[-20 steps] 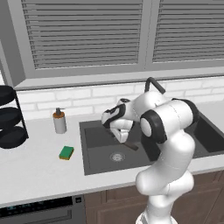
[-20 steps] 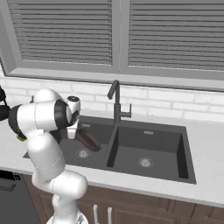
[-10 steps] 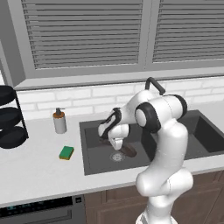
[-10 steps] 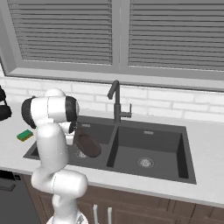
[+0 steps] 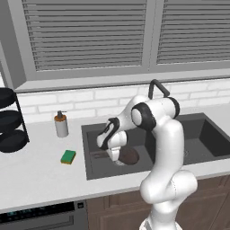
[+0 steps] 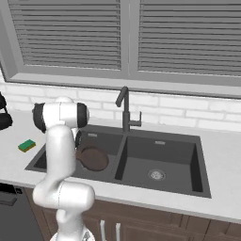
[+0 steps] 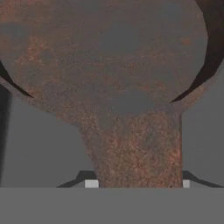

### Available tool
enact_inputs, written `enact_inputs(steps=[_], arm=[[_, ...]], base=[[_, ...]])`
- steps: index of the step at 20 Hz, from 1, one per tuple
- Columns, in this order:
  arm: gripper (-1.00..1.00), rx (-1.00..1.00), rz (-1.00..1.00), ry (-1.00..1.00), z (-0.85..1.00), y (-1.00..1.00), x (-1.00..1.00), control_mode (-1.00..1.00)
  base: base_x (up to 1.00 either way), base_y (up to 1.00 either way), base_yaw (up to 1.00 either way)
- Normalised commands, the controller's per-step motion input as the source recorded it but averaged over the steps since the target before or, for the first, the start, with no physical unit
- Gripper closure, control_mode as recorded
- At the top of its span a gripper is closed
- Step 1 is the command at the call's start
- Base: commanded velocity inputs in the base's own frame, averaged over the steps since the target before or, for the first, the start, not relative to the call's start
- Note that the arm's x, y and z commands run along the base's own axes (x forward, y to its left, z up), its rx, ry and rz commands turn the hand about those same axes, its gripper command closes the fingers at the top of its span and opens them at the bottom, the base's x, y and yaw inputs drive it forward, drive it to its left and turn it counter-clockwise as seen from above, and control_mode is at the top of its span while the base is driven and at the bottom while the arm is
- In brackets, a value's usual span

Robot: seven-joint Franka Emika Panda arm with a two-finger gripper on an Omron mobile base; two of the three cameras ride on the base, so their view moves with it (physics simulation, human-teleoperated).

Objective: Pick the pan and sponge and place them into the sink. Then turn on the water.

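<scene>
Hand (image 5: 117, 152) straddles the pan (image 6: 92, 158) handle down in the sink (image 6: 160, 141), grip unclear to me; sponge (image 5: 68, 157) on desk (image 5: 40, 173), water off.

Pan (image 7: 118, 65) – mottled rusty-brown, matt; sink (image 6: 160, 157) – dark grey, smooth matt.
</scene>
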Motion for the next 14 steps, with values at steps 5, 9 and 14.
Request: enact_inputs(steps=[5, 9, 14], arm=[[-1.0, 0.01, 0.0, 0.0, 0.12, -0.14, -0.04, -1.0], [-1.0, 0.0, 0.0, 0.0, 0.4, 0.0, -0.13, -1.0], [-1.0, 0.0, 0.01, 0.0, 0.59, 0.0, -0.18, -1.0]], base=[[0.0, 0.0, 0.0], [0.0, 0.0, 0.0], [0.0, 0.0, 0.0]])
